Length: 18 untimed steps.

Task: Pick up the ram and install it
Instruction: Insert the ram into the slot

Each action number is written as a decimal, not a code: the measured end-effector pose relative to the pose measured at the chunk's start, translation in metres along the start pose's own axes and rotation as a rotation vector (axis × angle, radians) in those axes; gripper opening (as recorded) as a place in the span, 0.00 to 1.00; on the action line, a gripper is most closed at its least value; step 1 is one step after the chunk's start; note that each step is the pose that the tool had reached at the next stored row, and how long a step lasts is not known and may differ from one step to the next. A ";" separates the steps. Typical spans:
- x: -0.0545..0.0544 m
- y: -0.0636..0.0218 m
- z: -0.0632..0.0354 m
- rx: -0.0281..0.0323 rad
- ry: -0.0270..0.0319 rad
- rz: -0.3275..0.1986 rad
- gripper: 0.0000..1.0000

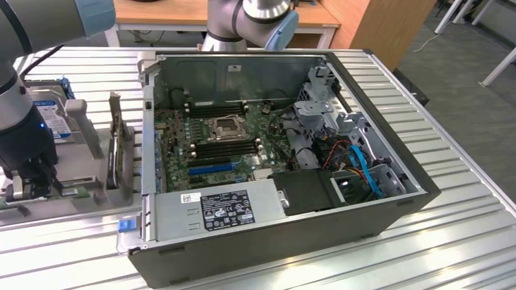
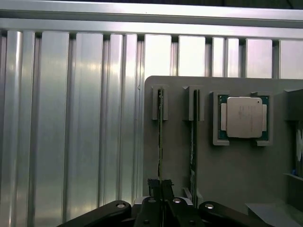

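- Gray holder (image 2: pixel 227 175): the ram (image 2: pixel 160 127) stands on edge in one slot, a second stick (image 2: pixel 193 127) in the next.
- The pincer (image 2: pixel 161 185) is narrow, closed on the ram.
- A processor (image 2: pixel 244 117) lies in a pocket beyond the second stick.
- The open case (image 1: pixel 322 241) stands well apart from the pincer.

**Counter** (image 1: pixel 363 266): a surface of bright, ribbed aluminium slats laid side by side, closed along one edge by a plain metal rail (image 2: pixel 151 21). Two items rest directly on it. An open computer case (image 1: pixel 266 241) (dark-walled, interior facing up) lies on its side across the middle. Near it, toward the exterior view's left, sits a flat grey parts holder (image 2: pixel 236 179) with moulded slots and pockets.
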<state>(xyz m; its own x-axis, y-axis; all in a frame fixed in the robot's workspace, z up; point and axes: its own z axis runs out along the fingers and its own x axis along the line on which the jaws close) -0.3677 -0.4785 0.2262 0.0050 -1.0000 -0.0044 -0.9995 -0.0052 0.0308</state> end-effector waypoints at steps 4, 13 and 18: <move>0.000 0.0001 -0.0045 0.0001 0.0000 0.000 0.12; 0.000 0.0005 -0.0156 0.0000 0.0000 0.000 0.12; 0.000 0.0007 -0.0212 0.0000 0.0001 0.000 0.12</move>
<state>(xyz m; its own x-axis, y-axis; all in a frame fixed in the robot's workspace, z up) -0.3677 -0.4785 0.2474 0.0050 -1.0000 -0.0043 -0.9995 -0.0052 0.0309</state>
